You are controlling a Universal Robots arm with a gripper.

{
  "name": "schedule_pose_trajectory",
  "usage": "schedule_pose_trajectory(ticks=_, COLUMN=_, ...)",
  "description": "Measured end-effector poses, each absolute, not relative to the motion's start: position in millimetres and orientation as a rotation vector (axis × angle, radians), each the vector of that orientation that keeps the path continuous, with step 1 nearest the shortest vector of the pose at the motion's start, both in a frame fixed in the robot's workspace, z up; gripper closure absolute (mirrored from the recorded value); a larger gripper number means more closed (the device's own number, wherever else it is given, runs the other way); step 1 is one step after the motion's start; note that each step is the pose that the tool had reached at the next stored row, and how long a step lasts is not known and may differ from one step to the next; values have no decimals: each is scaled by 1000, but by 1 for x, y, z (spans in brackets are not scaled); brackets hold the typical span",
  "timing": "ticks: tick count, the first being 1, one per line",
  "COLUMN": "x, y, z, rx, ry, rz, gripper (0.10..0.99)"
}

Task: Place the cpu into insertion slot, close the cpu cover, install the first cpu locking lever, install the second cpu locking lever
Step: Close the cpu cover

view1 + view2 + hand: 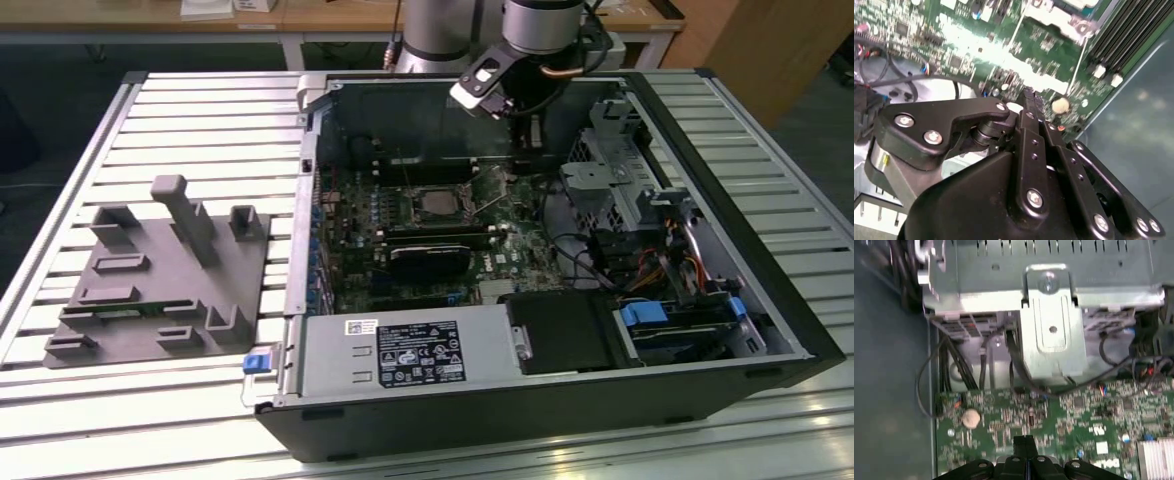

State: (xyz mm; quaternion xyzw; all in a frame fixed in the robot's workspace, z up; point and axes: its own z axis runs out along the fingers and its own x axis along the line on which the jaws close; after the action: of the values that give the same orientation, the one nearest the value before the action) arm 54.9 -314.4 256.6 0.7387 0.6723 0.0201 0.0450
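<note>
With the gripper (1024, 441) pressed together on nothing seen, 1 o'clock of the cpu socket (434, 205) in the exterior view, probably best eased down clear of cables (956, 362).

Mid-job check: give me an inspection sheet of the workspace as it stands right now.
Surface: slatted metal table carrying an open computer case.
Job's things: insertion slot on the motherboard, with a silvery frame around it; what it holds cannot be told.
Clutter: grey fixture block on the table, on the exterior view's left of the case.
Grippers: gripper over the motherboard near a coin cell, fingers shut, nothing between them.
Cables: black cables run from the metal drive cage to the board.
Surroundings: wooden bench behind the table.
</note>
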Motion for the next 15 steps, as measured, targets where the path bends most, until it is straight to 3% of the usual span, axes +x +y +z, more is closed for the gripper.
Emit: schedule_pose_trajectory(ticks=15, x=62, y=-315, z=242, rx=2274, ry=2050, rz=44, gripper=980)
